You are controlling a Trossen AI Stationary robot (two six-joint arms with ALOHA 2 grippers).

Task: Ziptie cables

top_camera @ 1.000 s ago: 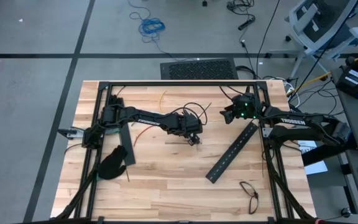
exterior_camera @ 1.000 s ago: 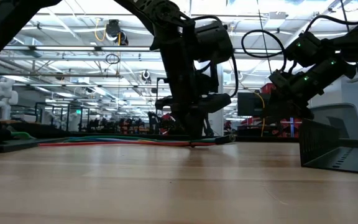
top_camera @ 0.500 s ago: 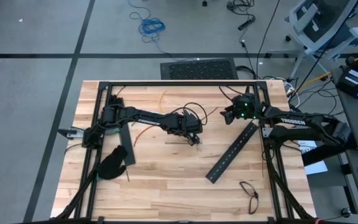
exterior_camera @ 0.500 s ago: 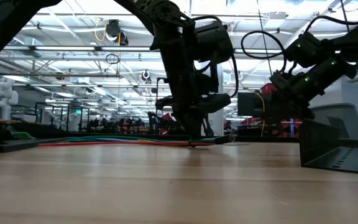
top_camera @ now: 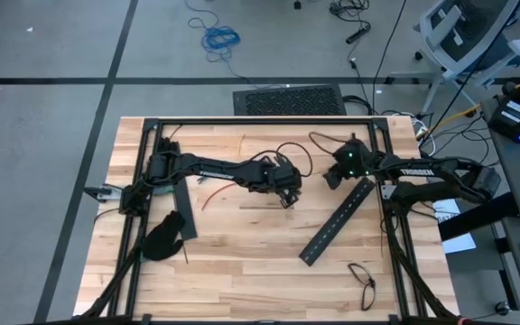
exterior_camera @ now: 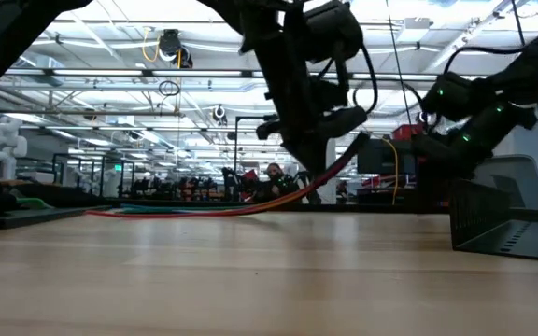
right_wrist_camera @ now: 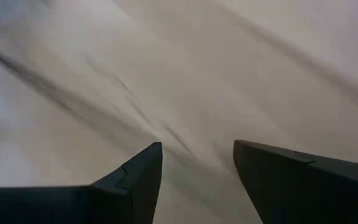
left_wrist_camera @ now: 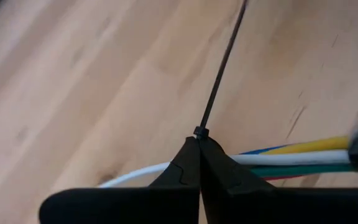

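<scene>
Left gripper (left_wrist_camera: 199, 144): clenched, fingertips pressed together on the ziptie (left_wrist_camera: 219, 65) right at its small head, over the middle of the table (top_camera: 242, 262).
Ziptie: thin dark strip running straight away from the closed fingertips, above the wood.
Cables (left_wrist_camera: 291, 158): white, yellow, green, blue and red wires side by side, passing just behind the left fingertips; in the low view they rise in a curve from the tabletop up to the left gripper (exterior_camera: 311, 154).
Right gripper (right_wrist_camera: 197, 165): released, fingers apart with nothing between them, held above the table's right part, near a black bar (top_camera: 337, 221).
Glove (top_camera: 162, 236): lying near the table's left edge.
Glasses (top_camera: 363, 282): lying by the right front corner.
</scene>
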